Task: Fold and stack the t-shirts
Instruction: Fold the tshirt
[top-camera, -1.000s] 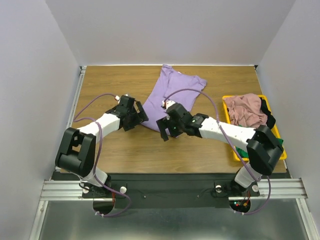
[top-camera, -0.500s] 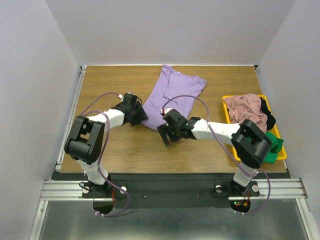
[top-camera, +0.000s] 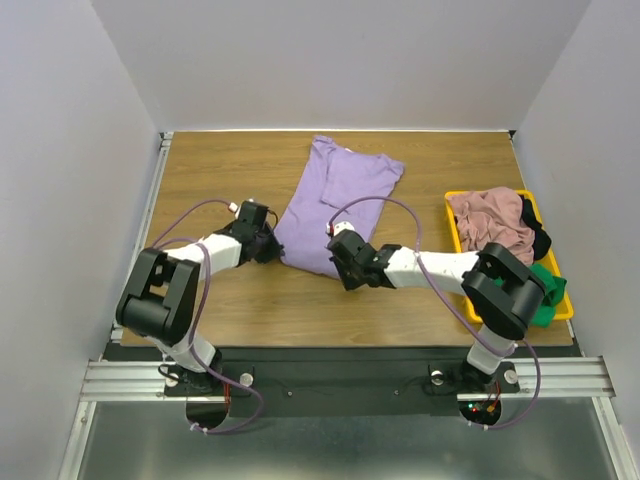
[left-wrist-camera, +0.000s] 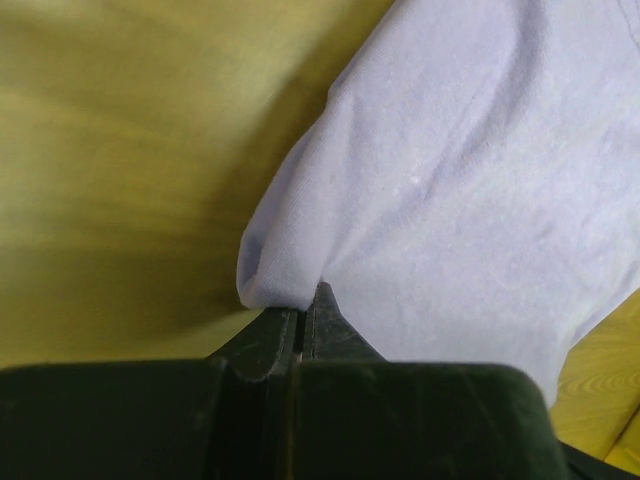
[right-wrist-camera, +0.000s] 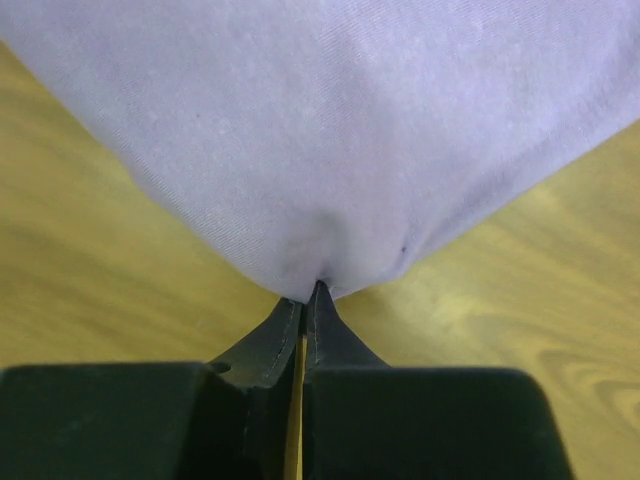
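A lavender t-shirt (top-camera: 335, 200) lies spread on the wooden table (top-camera: 230, 165), its collar end far from me. My left gripper (top-camera: 270, 246) is shut on the near-left hem corner of that lavender t-shirt (left-wrist-camera: 450, 170); its jaws (left-wrist-camera: 303, 305) pinch the fold of cloth. My right gripper (top-camera: 342, 268) is shut on the near-right hem corner of the lavender t-shirt (right-wrist-camera: 330, 110), the cloth bunched at the closed tips (right-wrist-camera: 308, 292). A dusty pink t-shirt (top-camera: 490, 220), a dark one (top-camera: 538, 238) and a green one (top-camera: 545, 295) are heaped in the tray.
A yellow plastic tray (top-camera: 453, 225) stands at the table's right edge. White walls close in the table at the back and both sides. Bare wood (top-camera: 250, 310) shows between the shirt and the near edge.
Both grippers went from open to shut on the shirt's near hem corners. The arms dropped lower toward the table, and the shirt shifted slightly left and toward me.
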